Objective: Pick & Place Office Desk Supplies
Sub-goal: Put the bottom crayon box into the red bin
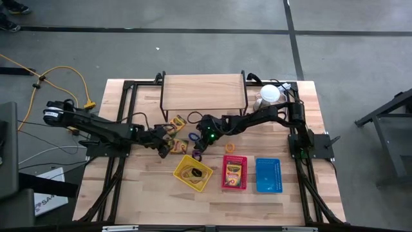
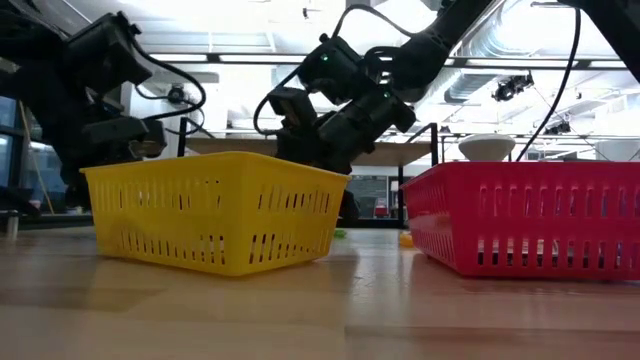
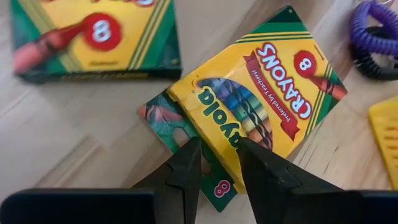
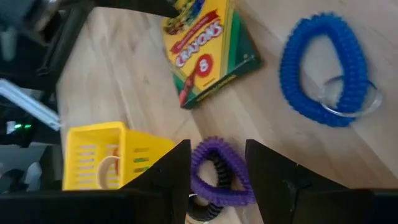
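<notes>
The right end effector is seen with its two dark fingers set apart on either side of a purple coil loop lying on the tabletop, so a pick of that loop is judged to be in hand; whether the pads touch it cannot be told. The next move calls for a firm closing, a lift, then a carry toward the yellow basket at about 7 o'clock. The left end effector is closed narrowly on the edge of a crayon box, at 9 o'clock from the right one. A blue coil loop lies nearby, and a second crayon box is cut off at the frame edge
</notes>
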Available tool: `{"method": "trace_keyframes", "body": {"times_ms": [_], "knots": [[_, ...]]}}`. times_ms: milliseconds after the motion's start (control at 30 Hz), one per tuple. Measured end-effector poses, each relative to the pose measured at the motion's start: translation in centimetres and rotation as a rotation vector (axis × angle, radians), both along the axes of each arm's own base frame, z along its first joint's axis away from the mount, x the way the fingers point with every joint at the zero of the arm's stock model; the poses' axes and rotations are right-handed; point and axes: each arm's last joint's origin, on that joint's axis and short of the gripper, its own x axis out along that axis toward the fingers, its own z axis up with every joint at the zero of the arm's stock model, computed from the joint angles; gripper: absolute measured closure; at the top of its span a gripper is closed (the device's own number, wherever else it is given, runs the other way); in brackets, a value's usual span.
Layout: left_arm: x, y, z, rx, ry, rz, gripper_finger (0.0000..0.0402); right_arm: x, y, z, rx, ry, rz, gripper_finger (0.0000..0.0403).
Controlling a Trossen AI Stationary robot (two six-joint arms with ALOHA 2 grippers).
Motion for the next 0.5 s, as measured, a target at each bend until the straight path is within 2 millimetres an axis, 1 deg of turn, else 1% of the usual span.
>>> {"method": "trace_keyframes", "body": {"times_ms": [167,500], "knots": [[0.48,-0.04,-0.32,0.001,-0.015,-0.004,0.0297,-0.11,-0.10,-0.16,-0.026,0.023,-0.030,0.0264],[0.82,0.09,-0.15,0.019,-0.060,-0.001,0.0297,-0.13,-0.15,-0.20,-0.037,0.028,-0.043,0.0264]]}}
